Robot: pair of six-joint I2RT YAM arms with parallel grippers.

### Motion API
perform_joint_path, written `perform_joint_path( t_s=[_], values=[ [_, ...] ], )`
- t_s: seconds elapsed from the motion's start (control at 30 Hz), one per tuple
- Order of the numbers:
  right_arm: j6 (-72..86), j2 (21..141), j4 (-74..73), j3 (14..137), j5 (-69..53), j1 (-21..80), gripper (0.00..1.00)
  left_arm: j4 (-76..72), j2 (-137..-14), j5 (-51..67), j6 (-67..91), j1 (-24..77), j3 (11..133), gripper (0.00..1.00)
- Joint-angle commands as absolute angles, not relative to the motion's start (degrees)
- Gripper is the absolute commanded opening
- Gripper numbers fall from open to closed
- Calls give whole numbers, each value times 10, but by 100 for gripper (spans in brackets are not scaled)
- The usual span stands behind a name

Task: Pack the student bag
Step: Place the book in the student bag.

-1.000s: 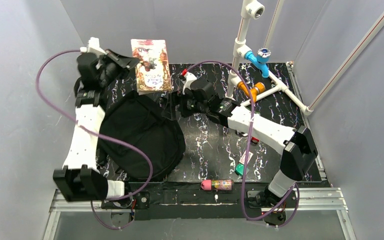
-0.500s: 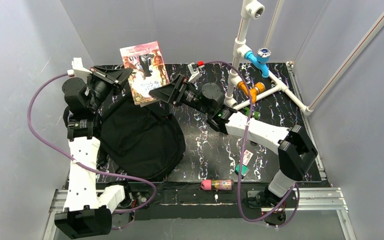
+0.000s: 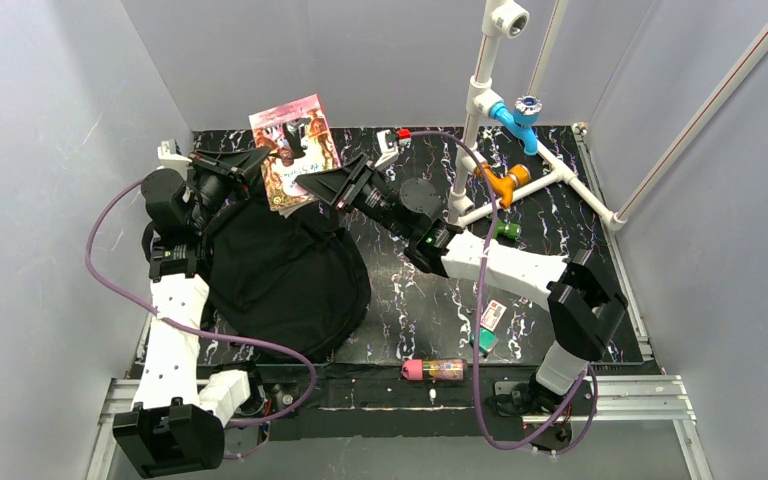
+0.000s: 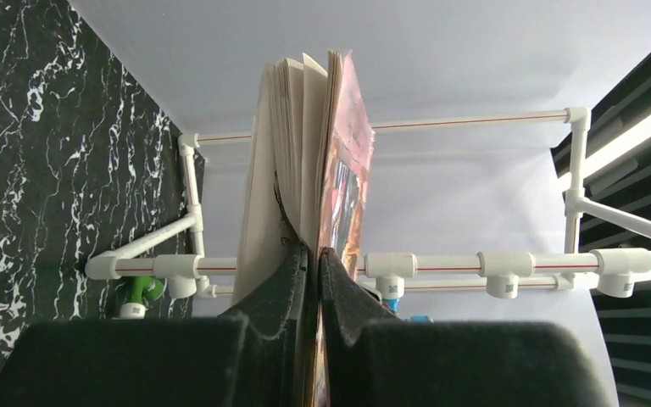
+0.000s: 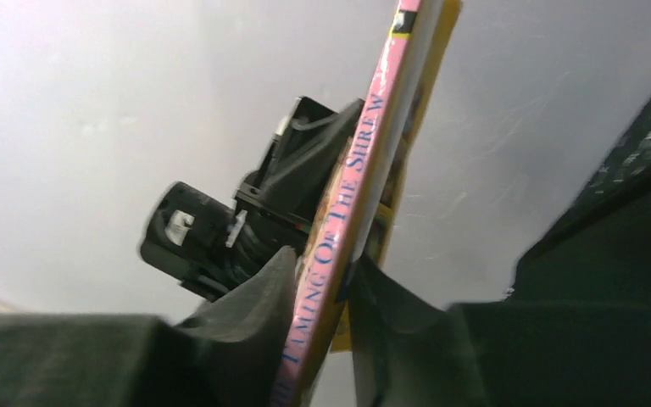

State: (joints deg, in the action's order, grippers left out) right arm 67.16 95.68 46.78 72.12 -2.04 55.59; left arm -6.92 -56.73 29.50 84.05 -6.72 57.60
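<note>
The book's (image 5: 364,144) pink spine reads "The Taming of the Shrew". The left jaws are clenched on its page edge, and the right jaws grasp it at the spine, so both hold it upright in the air. The bag (image 3: 280,270) lies slumped on the tabletop (image 3: 560,220) at the near left, just below and nearer than both sets of jaws. I cannot tell what the bag holds.
</note>
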Motion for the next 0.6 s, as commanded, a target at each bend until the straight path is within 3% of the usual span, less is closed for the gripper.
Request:
perform_joint_path(
  t_s=[0.0,0.07,0.1,0.2,0.3,0.4,0.47,0.57],
  values=[
    [632,946,473,719,31,572,24,-108,-551,328,816,-65,557,21],
    [582,926,385,723,69,572,7,-23,-542,331,743,-65,559,62],
    [553,915,348,723,89,572,2,64,-541,323,678,-65,573,73],
    [427,899,169,765,159,577,1,268,-547,277,472,-65,608,97],
    [314,896,15,801,231,580,1,379,-533,197,347,-65,597,98],
    [222,899,-137,832,301,580,1,425,-518,163,271,-18,575,87],
    [165,879,-173,812,304,580,1,458,-516,71,252,95,572,78],
    [100,812,-145,737,276,580,1,470,-529,-52,276,275,558,80]
  ],
)
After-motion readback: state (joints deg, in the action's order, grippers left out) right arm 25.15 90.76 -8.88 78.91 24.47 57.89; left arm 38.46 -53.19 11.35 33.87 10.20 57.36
